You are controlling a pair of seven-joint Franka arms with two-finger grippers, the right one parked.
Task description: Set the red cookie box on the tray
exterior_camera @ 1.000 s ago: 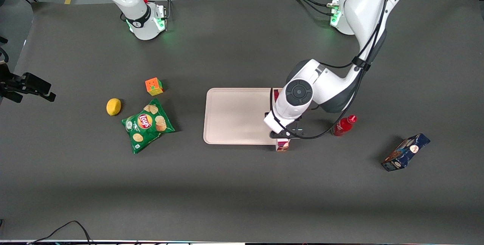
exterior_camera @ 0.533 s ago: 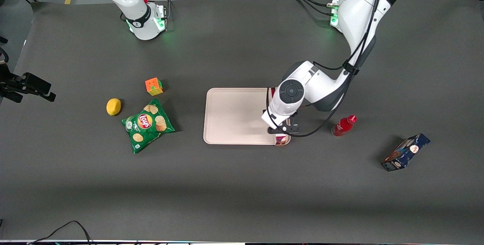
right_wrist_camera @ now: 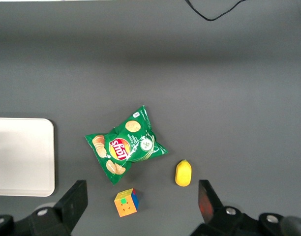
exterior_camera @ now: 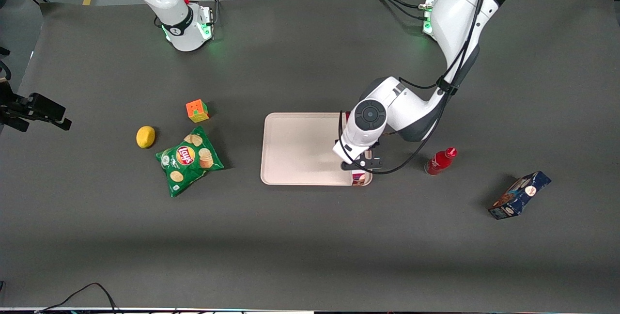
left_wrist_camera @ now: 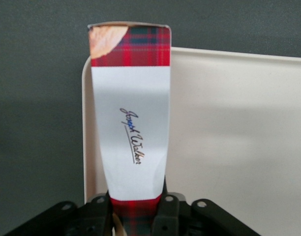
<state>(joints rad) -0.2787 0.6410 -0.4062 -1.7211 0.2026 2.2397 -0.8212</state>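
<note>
Even, diffuse overhead light is cast over the dark grey worktop point(exterior_camera: 300, 236) in the front view, and a broad darker band is seen across it toward 6 o'clock. Short soft shadows are thrown toward 3 o'clock by the chip bag point(exterior_camera: 189, 161) and toward 9 o'clock by the dark blue cookie box point(exterior_camera: 519, 195). Green glow is shed by the arm-base lamps. No harsh glare is seen on the tray point(exterior_camera: 300, 149), only a mild sheen. In the left wrist view the red cookie box point(left_wrist_camera: 131, 123) is rendered sharply, its white panel brightly lit, while the end effector point(left_wrist_camera: 137, 216), closed on the box, is left dark and slightly soft.
</note>
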